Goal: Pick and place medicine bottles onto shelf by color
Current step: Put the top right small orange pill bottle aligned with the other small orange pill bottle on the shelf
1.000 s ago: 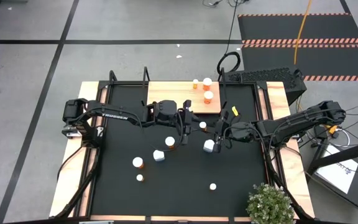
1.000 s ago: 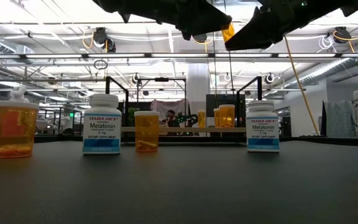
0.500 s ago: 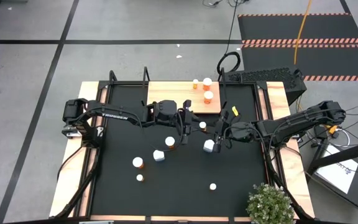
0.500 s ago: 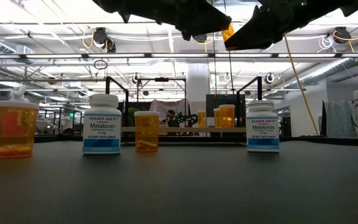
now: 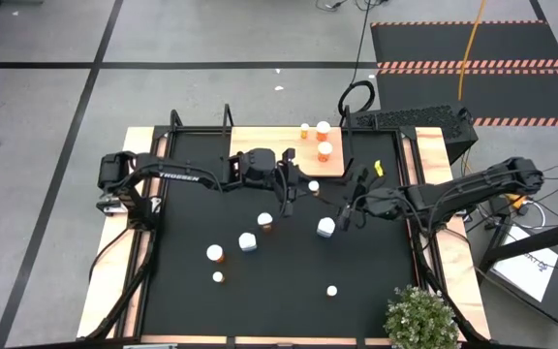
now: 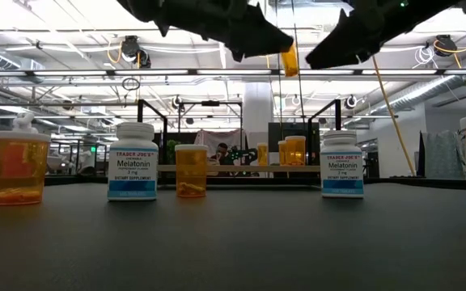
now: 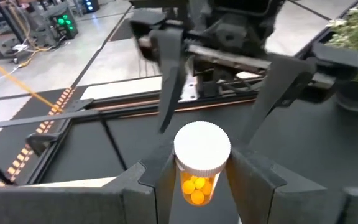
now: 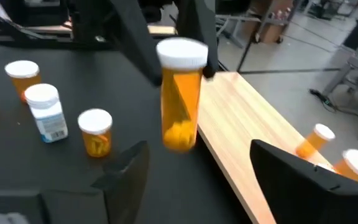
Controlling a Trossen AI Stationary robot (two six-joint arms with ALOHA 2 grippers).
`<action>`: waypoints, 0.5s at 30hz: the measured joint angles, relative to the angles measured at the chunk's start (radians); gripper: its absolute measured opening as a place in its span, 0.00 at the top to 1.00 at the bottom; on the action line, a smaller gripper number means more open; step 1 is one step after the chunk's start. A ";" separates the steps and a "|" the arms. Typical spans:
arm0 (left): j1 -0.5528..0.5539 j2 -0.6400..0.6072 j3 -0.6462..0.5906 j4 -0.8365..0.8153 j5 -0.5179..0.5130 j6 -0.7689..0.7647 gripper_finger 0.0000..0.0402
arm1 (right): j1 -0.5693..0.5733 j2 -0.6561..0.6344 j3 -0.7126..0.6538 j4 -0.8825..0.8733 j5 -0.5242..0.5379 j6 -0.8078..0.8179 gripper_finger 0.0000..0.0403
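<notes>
1 black mat [image 5: 192, 194] covers the table. The light-wood shelf [image 5: 260, 145] sits at 12 o'clock, w/ three orange bottles [image 5: 324, 150] grouped at its 3 o'clock end.

Left gripper [image 5: 298, 188] is airborne just off the shelf's 6 o'clock edge, clamped narrow on an orange pill bottle [image 7: 201, 163] below the cap, bottle upright. Right gripper [image 5: 350, 208] is at 3 o'clock of it, jaws spread wide, holding nothing, clear of the bottle.

Risks:
- Grip is on a smooth round wall, so the bottle could rotate or slip if swung fast.
- Right fingers are close by, so a sideways move may clip them.
- Setting down near the shelf trio may topple them; they look narrow and light.
- A Melatonin bottle [image 5: 325, 228] stands under the right arm and could be knocked on retreat.

Materials:
- Mat: matte, flat.
- Shelf: pale grained board, thin black metal uprights.
- Fingers: dark, hard, angular.
- Bottle: translucent amber plastic cylinder, white ribbed-looking cap, yellow pills inside.
</notes>
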 joint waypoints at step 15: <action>0.201 0.019 0.000 0.044 0.000 0.014 0.67 | -0.001 -0.157 0.000 -0.199 0.003 0.048 0.30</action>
